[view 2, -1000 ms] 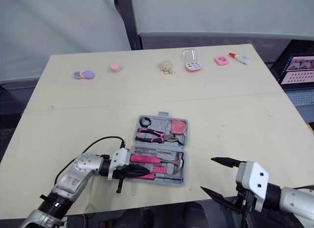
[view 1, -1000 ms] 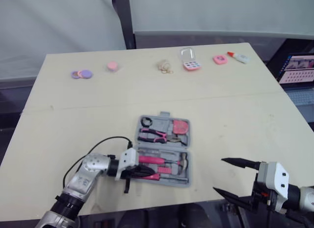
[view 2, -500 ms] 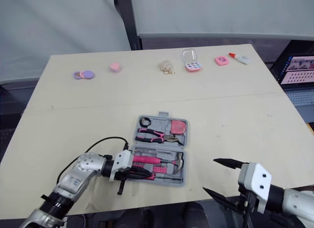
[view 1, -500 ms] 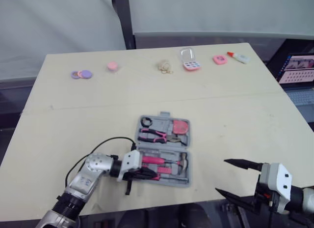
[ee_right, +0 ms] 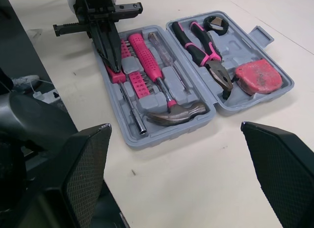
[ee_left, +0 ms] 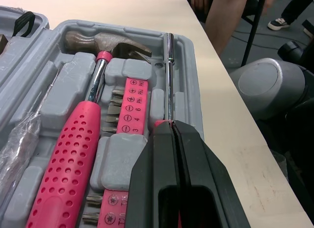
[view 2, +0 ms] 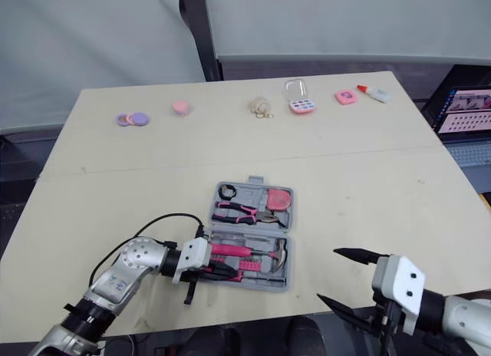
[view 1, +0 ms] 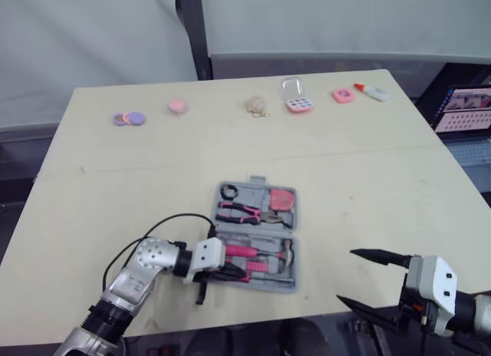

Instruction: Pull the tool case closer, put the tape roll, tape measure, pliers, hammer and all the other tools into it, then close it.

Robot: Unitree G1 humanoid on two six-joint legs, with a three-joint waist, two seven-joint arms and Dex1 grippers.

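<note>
The left gripper (ee_left: pixel 172 126) is laid low over the near-left corner of the tool case (ee_right: pixel 171 133). Its fingers (ee_left: pixel 157 159) are pressed together, tips down on the pink handle of the screwdriver (ee_left: pixel 168 75). This is judged to be a push to seat the screwdriver in its slot, not a grasp.

The tool case is set open and flat at the near middle of the worktop (view 1: pixel 368 187), close to the front edge. The screwdriver slot is the row nearest that edge, so little margin is left on that side. The hammer (ee_right: pixel 159 88) is bedded in the same half, beside the bit strip. The pliers (ee_right: pixel 206 53), tape roll (ee_right: pixel 218 23) and tape measure (ee_right: pixel 258 75) are seated in the far half. Packing is judged nearly done, and closing is not yet begun. Bare worktop is left beyond the case and to both sides, so room is available to fold one half over.

The right gripper (view 1: pixel 345 275) is held off to the right of the case at the front edge, fingers wide apart, nothing held. It is judged to be parked clear of the left arm's work.
</note>
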